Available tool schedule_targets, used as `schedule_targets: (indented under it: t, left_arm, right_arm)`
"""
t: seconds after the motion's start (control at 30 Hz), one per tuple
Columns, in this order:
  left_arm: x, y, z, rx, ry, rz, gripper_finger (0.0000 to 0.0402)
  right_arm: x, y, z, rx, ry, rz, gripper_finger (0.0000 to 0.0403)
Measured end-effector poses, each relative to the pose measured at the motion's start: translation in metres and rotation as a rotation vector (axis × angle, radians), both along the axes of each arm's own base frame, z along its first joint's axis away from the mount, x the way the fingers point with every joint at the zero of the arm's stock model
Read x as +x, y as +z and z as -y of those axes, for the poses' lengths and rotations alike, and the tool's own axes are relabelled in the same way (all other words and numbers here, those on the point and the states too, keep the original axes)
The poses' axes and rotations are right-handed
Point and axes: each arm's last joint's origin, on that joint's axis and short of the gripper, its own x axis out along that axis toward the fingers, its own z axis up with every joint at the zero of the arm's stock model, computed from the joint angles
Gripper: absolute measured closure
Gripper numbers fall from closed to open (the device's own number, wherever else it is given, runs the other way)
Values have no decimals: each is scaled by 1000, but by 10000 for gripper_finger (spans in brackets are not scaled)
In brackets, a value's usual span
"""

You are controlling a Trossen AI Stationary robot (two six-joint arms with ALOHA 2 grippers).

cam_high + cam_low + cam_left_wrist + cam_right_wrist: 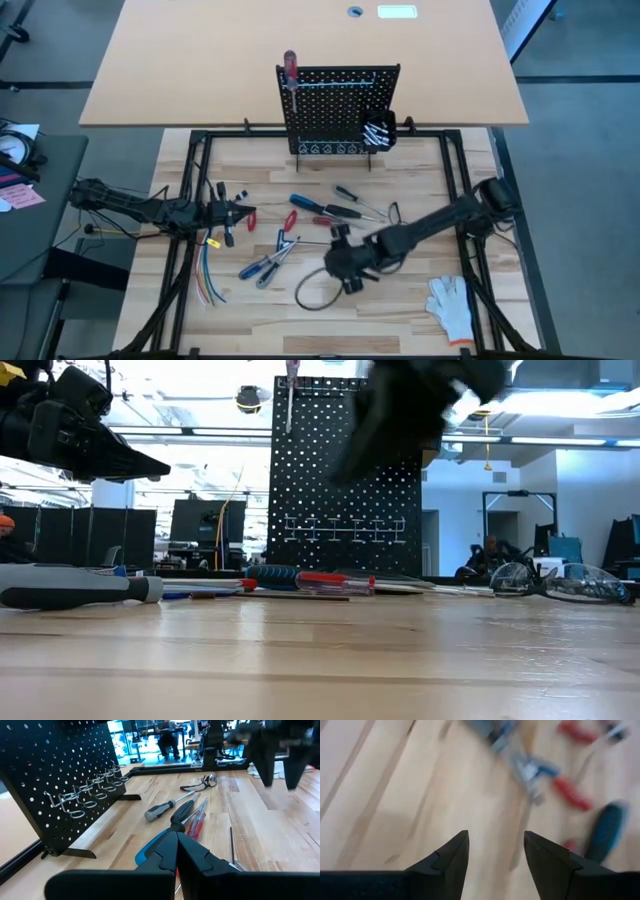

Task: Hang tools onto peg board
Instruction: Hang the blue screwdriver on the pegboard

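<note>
Screwdrivers and pliers, the tools [300, 225], lie scattered on the wooden table [400, 310] in front of the peg board [338, 108], which stands upright at the table's far edge with one red-handled screwdriver [290, 68] already up at its top left corner and a small black bin [380, 132] at its lower right.

Over that scatter hangs the right gripper [495, 851], fingers apart with nothing between them, above bare wood just beside the tools. Its wrist view is streaked, so I judge the arm to be moving fast. The main risk follows from that: a hasty descent could knock the tightly packed handles aside, or catch two at once where they cross. A loop of the arm's own black cable [320, 290] hanging near it could also snag.

Off to the side, the left gripper [176, 851] is closed and empty, well above the table by a small red handle; a drop would nudge it.

No brand, label or writing is readable anywhere.
</note>
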Motion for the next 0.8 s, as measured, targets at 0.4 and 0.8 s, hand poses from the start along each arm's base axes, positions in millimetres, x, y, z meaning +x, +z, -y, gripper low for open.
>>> schedule_targets:
  t: [0.4, 0.8]
  left_arm:
    - [0, 0, 0, 0, 0, 0, 402]
    - [0, 0, 0, 0, 0, 0, 401]
  right_arm:
    - [-34, -77, 4, 213, -166, 156, 214]
    - [-14, -57, 1, 279, -50, 436, 220]
